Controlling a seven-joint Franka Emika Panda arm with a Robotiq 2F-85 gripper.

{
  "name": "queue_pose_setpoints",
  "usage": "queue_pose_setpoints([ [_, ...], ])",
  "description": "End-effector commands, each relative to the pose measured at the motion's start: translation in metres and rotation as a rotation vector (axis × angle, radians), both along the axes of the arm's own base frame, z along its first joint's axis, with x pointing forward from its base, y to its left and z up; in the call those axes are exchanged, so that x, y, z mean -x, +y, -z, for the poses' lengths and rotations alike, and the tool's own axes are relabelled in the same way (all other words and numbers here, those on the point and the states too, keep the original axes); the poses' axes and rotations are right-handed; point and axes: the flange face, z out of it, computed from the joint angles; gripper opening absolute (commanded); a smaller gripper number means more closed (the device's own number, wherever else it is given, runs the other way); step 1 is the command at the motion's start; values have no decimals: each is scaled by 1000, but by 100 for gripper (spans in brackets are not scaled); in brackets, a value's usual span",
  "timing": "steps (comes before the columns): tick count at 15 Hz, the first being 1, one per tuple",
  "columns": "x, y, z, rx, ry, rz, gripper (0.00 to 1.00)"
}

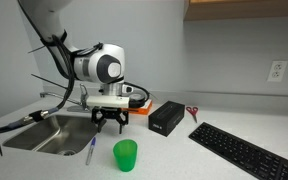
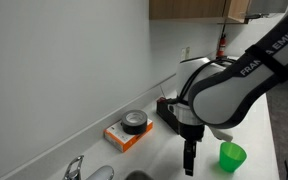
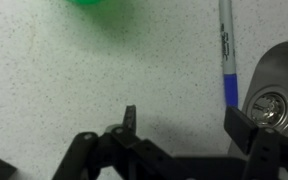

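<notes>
My gripper (image 3: 188,125) hangs open just above the speckled counter, with nothing between its fingers. A pen (image 3: 225,50) with a grey barrel and a blue end lies flat on the counter, and the blue end stops just beyond my right fingertip (image 3: 246,128). In an exterior view the pen (image 1: 91,150) lies in front of the gripper (image 1: 109,122), next to the sink's corner. A green cup (image 1: 125,154) stands upright close by, a little nearer the counter's front. It also shows beside the gripper (image 2: 189,160) as the green cup (image 2: 231,156), and at the top edge of the wrist view.
A steel sink (image 1: 44,132) with a faucet (image 2: 76,168) is sunk into the counter beside the gripper. Behind the arm sits an orange box (image 2: 121,136) with a tape roll (image 2: 134,122) on it. A black box (image 1: 166,117), red scissors (image 1: 192,112) and a keyboard (image 1: 244,150) lie further along.
</notes>
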Motion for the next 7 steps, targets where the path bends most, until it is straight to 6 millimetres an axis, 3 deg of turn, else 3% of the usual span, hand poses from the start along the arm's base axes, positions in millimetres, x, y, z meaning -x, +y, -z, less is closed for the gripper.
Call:
queue_pose_setpoints([
  [1,-8,-3,-1,11,-8,12,100],
  [7,-4,-2,-3,2,-6,13,100],
])
